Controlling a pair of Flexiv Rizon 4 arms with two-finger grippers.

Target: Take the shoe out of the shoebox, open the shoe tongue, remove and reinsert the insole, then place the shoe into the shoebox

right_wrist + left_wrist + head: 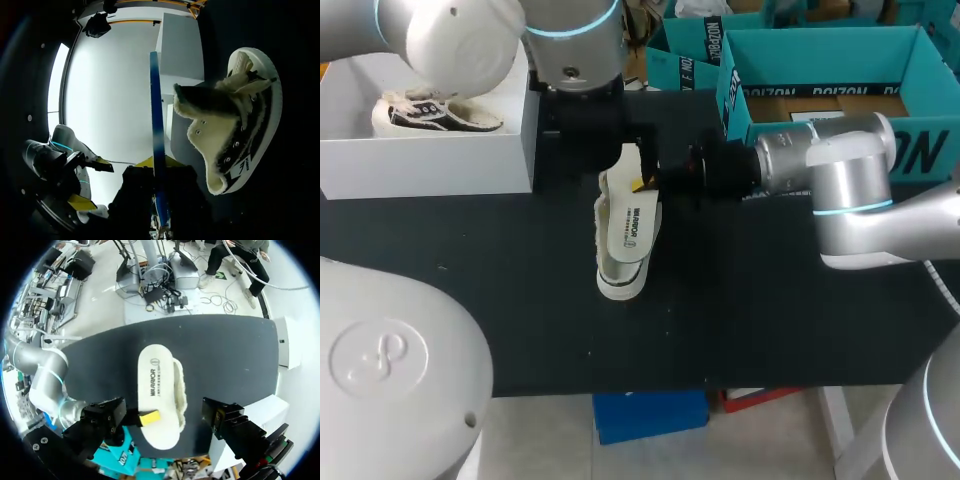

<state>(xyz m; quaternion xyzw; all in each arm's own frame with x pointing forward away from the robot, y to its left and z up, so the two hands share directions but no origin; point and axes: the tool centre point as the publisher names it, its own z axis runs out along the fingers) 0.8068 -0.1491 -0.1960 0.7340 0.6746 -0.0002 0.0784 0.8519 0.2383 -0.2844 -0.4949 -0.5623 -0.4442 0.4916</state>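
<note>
Right gripper [642,183]: clamped on one end of the insole [632,225], a yellow tip on each face.
Insole: held in the right jaws, printed face up, over the shoe [620,282]; whether its far end touches the shoe is hard to tell.
Shoe: on the black table [470,250], just beside the right jaws and under the left ones.
Left gripper [165,417]: fingers spread wide, holding nothing, above the insole.
Shoebox [430,150]: white, well apart from both jaws.

A robotics lab: a silver-grey jointed left arm [450,40] and its twin right arm [850,175], each ringed in cyan light, flank a matte black worktable [770,300] (bench rig, hardly domestic) bearing a white cardboard shoebox [420,165].
</note>
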